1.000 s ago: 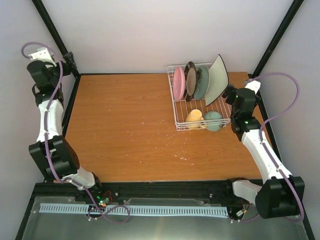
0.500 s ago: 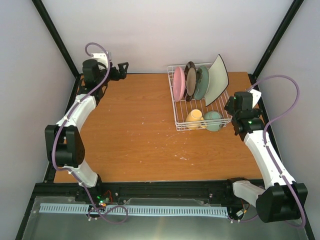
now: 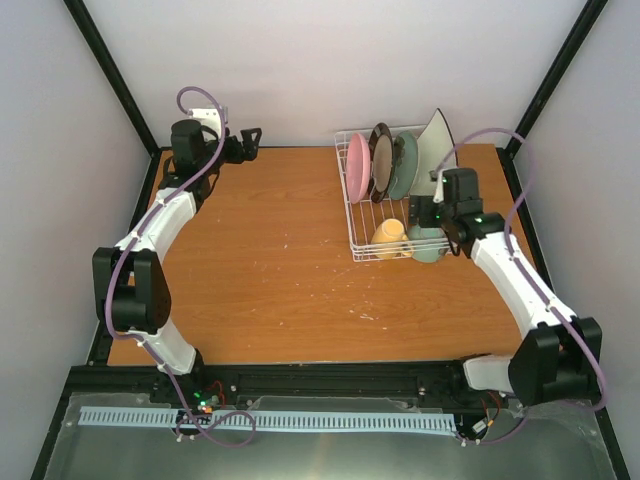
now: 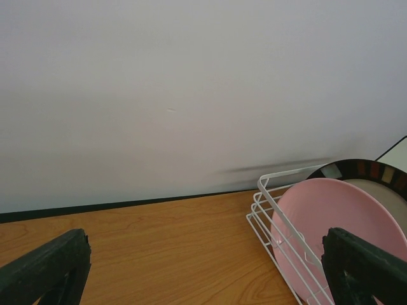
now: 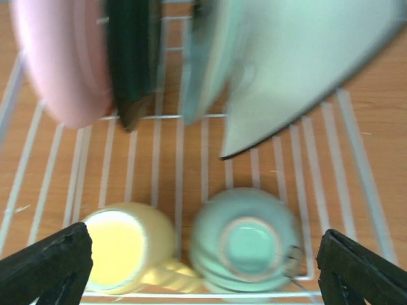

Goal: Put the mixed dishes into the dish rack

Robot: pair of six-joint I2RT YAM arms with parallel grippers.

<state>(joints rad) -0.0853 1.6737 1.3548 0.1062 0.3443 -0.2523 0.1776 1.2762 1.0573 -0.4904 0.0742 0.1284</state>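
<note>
Toward the far right of the counter (image 3: pixel 260 250) stands the dish rack (image 3: pixel 352 215), and all six dishes sit in it. Four plates stand on edge in the slots along the rack's far half. From the rack's left end they run: pink round plate (image 3: pixel 358 167), dark-rimmed beige round plate (image 3: pixel 381 160), green round plate (image 3: pixel 404 165), and white square plate (image 3: pixel 432 140), which leans toward the rack's right end and is partly hidden behind the right arm. Along the rack's near edge the yellow mug (image 3: pixel 389 236) rests at the left, and the mint-green bowl (image 3: pixel 428 245) is just beside it on the right, bottom up with its foot ring showing in the right wrist view.

Above the rack's near half the right gripper (image 3: pixel 420 215) hovers over the mug and bowl, its fingers (image 5: pixel 44 267) spread wide apart and holding nothing.

Well to the left of the rack, at the counter's far edge, the left gripper (image 3: pixel 252 142) points toward the rack's left end. Its fingers (image 4: pixel 44 270) are likewise spread wide and empty, with the pink plate visible between them in the left wrist view.
</note>
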